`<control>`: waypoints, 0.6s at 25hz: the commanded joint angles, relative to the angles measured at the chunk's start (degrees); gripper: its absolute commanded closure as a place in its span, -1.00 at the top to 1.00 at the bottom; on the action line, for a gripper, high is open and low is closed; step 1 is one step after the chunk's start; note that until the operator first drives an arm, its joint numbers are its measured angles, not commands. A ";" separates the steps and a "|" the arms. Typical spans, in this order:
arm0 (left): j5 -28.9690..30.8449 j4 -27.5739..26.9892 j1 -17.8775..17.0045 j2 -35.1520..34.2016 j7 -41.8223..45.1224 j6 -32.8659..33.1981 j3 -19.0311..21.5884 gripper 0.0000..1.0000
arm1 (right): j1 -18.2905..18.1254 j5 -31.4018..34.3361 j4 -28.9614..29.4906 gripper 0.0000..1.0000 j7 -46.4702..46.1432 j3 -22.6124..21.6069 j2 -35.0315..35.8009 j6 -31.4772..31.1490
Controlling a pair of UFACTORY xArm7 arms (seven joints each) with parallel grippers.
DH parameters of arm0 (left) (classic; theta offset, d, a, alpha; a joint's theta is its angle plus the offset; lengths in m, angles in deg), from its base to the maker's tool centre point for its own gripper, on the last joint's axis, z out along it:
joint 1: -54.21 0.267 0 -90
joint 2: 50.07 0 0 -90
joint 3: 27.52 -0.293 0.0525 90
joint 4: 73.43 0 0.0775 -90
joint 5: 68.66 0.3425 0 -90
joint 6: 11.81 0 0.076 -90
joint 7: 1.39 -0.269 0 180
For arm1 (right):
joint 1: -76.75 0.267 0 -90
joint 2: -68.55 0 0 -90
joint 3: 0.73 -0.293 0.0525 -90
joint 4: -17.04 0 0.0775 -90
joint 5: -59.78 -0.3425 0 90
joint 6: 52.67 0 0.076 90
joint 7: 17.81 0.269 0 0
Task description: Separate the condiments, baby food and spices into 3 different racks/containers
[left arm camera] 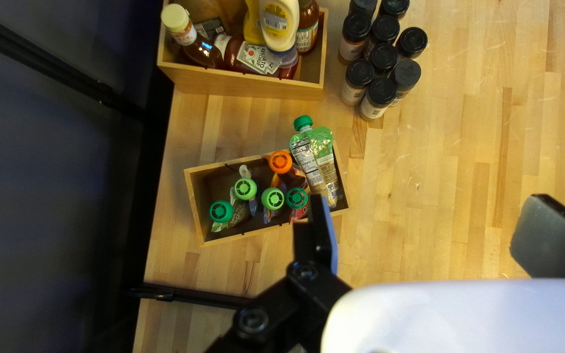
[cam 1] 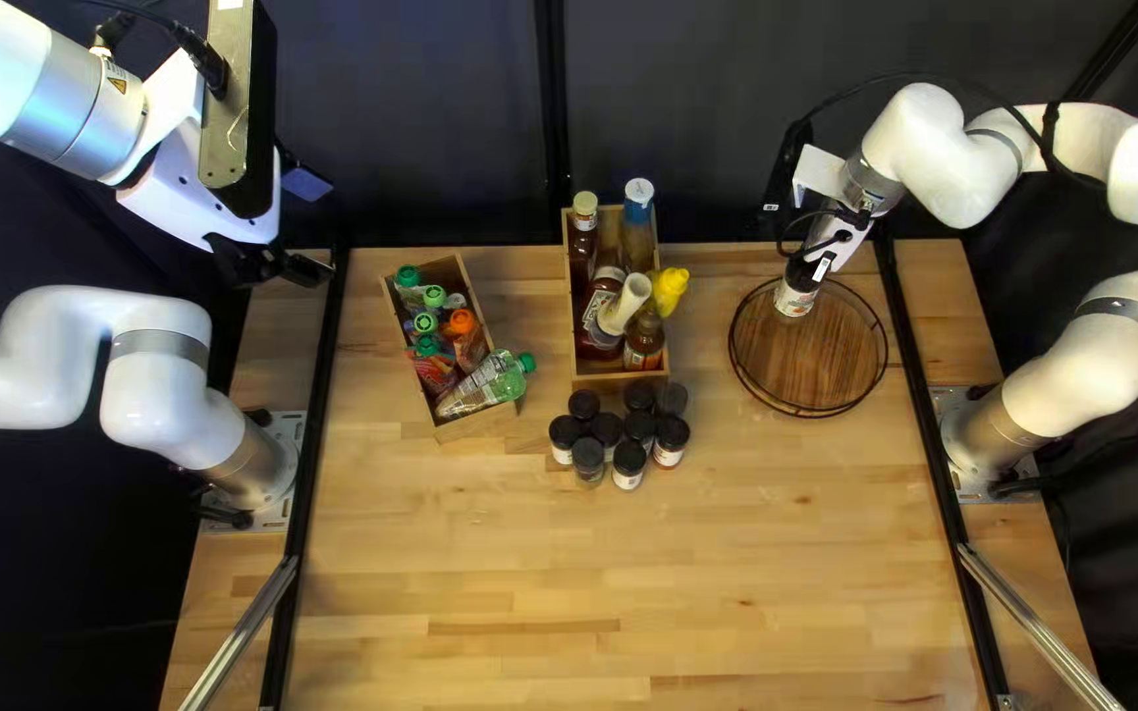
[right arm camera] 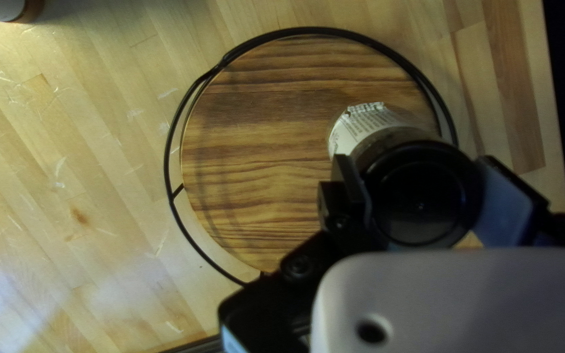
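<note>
The right gripper [cam 1: 804, 271] held a black-lidded spice jar [cam 1: 794, 302] clamped over the round wooden rack [cam 1: 822, 361]. The left gripper [cam 1: 311, 270] stood wide open, empty.

The table [cam 1: 754, 566] was of pale wooden strips. Toward its far edge stood a slanted wooden box [cam 1: 480, 423] at the left of the top left view, another wooden box [left arm camera: 250, 84] near the middle, nine black-lidded jars [cam 1: 606, 428] bunched just before that one, and a round wooden tray [cam 1: 817, 371] with a black wire rim to the right
</note>
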 commanded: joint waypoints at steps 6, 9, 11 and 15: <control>0.00 0.00 0.00 0.00 0.00 0.00 0.00 1.00 | 0.57 -1.37 -3.21 1.00 0.75 -0.30 1.88 4.45; 0.00 0.00 0.00 0.00 0.00 0.00 0.00 1.00 | 0.89 -1.40 -2.89 1.00 1.24 -0.80 2.51 3.74; 0.00 0.00 0.00 0.00 0.00 0.00 0.00 1.00 | 0.90 -1.37 -2.81 1.00 1.32 -0.87 2.57 3.63; 0.00 0.00 0.00 0.00 0.00 0.00 0.00 1.00 | 0.90 -1.37 -2.81 1.00 1.32 -0.87 2.57 3.63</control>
